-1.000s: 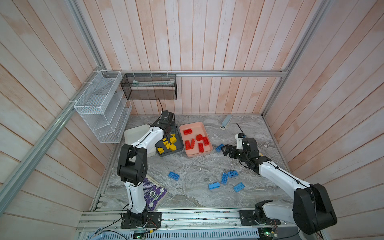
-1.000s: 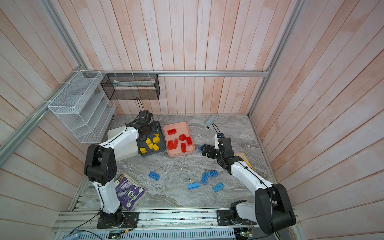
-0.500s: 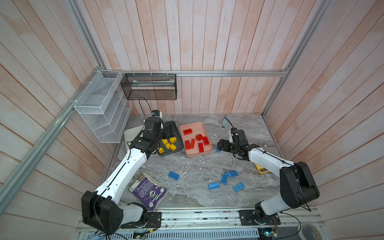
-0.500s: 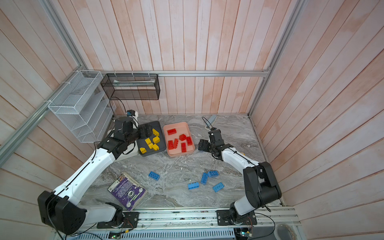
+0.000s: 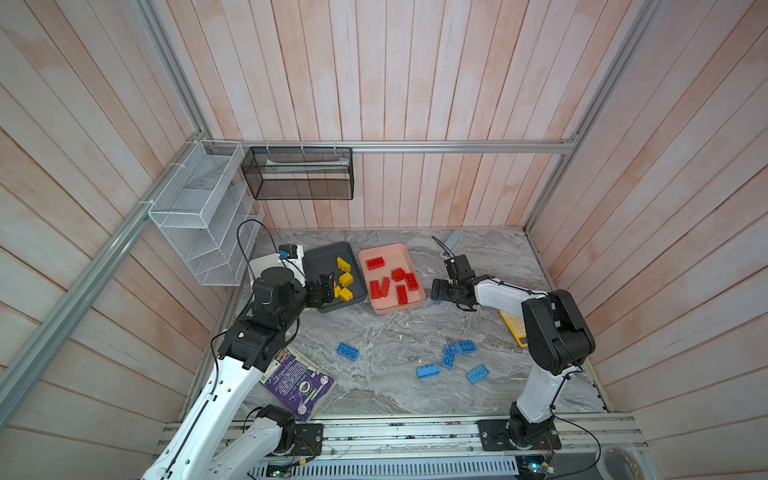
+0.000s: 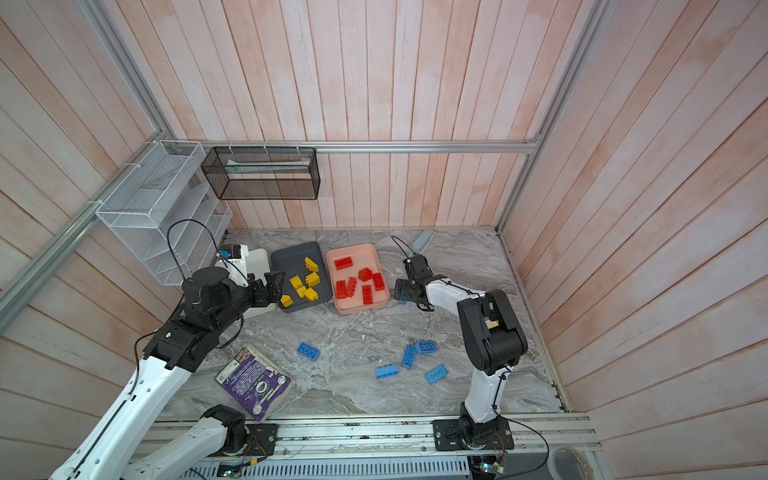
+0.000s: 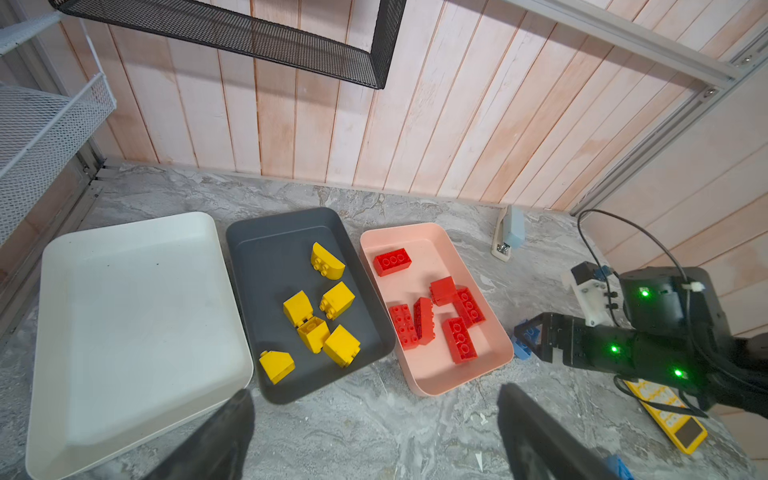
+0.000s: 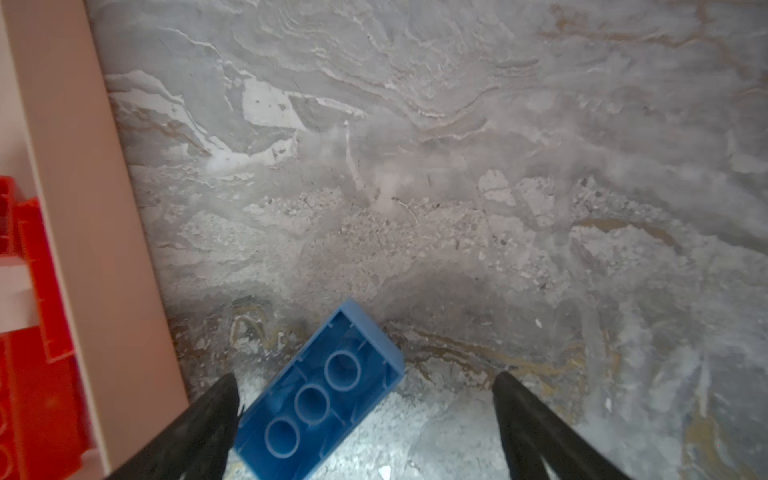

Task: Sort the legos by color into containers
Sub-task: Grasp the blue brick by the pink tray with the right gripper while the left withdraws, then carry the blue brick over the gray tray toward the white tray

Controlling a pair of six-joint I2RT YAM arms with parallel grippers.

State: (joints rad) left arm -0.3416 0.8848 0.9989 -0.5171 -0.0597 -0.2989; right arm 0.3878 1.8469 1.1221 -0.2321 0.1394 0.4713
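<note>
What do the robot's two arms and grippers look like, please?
The left arm and right arm share white link shells, bulky black joints and thin black cables. The left gripper and right gripper are black with tapered fingers; green lights glow on the right wrist.

We see a robotics lab test cell: plank walls [image 5: 395, 83] box in a marble-look tabletop [image 5: 386, 332], aluminium framing [image 5: 457, 146] crosses the upper middle, and two robot arms [image 5: 540, 386] stand bolted to a mounting rail [image 5: 395, 432] along the bottom edge.
</note>
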